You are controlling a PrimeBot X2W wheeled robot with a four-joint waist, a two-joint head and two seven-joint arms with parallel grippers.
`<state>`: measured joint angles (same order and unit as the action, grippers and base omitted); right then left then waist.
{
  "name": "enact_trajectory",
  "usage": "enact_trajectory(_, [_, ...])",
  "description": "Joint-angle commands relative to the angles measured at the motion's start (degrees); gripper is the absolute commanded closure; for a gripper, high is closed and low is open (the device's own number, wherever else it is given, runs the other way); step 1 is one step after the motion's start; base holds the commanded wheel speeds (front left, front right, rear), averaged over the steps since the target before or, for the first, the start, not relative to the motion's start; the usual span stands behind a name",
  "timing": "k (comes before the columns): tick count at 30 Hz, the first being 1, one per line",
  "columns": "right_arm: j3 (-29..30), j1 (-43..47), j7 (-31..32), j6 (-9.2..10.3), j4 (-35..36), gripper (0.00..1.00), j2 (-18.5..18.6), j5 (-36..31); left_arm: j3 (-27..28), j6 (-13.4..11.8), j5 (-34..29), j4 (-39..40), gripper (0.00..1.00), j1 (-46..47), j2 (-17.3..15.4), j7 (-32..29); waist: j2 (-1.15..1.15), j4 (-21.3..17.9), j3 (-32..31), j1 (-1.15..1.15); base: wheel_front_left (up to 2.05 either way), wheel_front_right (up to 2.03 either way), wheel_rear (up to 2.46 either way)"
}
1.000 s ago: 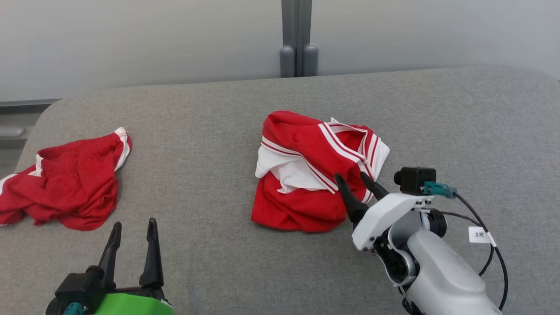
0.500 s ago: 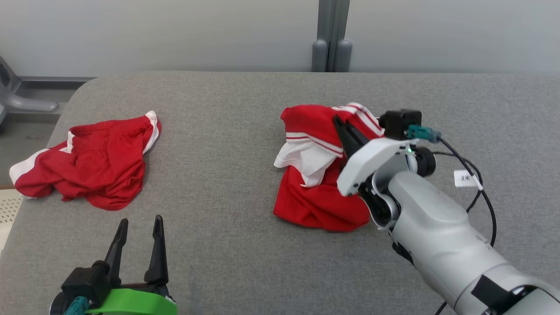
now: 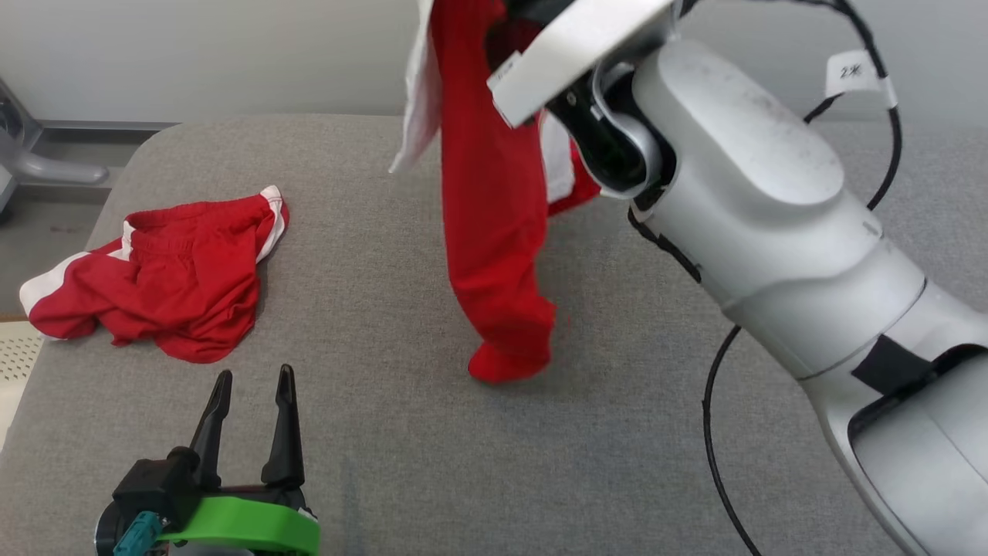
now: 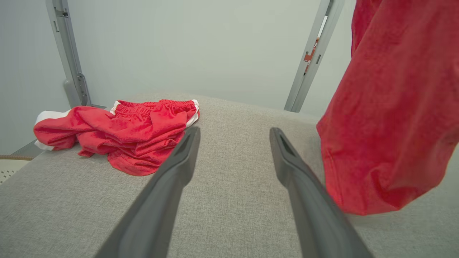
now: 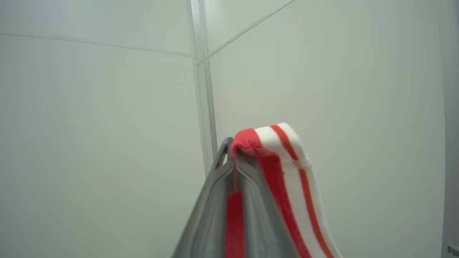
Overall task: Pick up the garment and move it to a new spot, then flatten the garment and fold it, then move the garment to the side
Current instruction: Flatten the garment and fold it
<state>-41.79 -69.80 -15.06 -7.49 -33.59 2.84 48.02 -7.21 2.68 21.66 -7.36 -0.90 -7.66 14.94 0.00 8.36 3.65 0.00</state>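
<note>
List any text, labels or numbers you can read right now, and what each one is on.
"2米" on the white tag on the black cable.
Small marking on the white wrist housing: too small to read.
Red sticker on the metal post: too blurred to read.

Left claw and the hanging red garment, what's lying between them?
Nothing. In the head view, bare grey surface runs from the open left claw across to the hanging garment. The other red garment lies off to the side.

Two red garments, two end effectors, one grey tabletop.
</note>
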Motion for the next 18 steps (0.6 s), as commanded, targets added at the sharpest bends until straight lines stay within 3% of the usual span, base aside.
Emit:
enact_trajectory(1, [0.79, -1.05, -0.15, 0.0, 2.31, 1.0, 0.08, -1.61, 0.11, 0.17, 0.07, 0.24, 0.0, 1.01, 0.17, 0.2, 0.0, 0.19, 0.32, 0.0, 0.0, 0.0, 0.0])
enact_trajectory(5, [3.03, 0.41, -0.15, 0.0, 7.38, 1.0, 0.57, -4.89, 0.49, 0.23, 0.01, 0.47, 0.0, 1.24, 0.38, 0.27, 0.0, -0.09, 0.79, 0.0, 0.0, 0.0, 0.0])
enact_trajectory(8, [0.72, 4.25, -0.15, 0.04, 6.81, 1.0, 4.62, -5.72, 0.77, 0.29, 0.02, 0.55, 0.0, 1.3, 0.47, 0.25, 0.0, -0.62, 1.21, 0.0, 0.0, 0.0, 0.0])
enact_trajectory(13, [-7.62, 10.03, 0.95, 0.04, 0.54, 1.0, 14.66, -6.25, 1.03, 0.5, -0.15, 0.49, 0.0, 1.11, 0.61, 0.28, 0.0, -2.04, 1.87, 0.0, 0.0, 0.0, 0.0])
enact_trajectory(18, [-9.12, 15.0, 2.07, 0.04, -8.32, 1.0, 20.57, -6.53, 1.24, 0.83, -0.38, 0.57, 0.0, 1.83, 0.72, 0.28, 0.0, -3.48, 2.59, 0.0, 0.0, 0.0, 0.0])
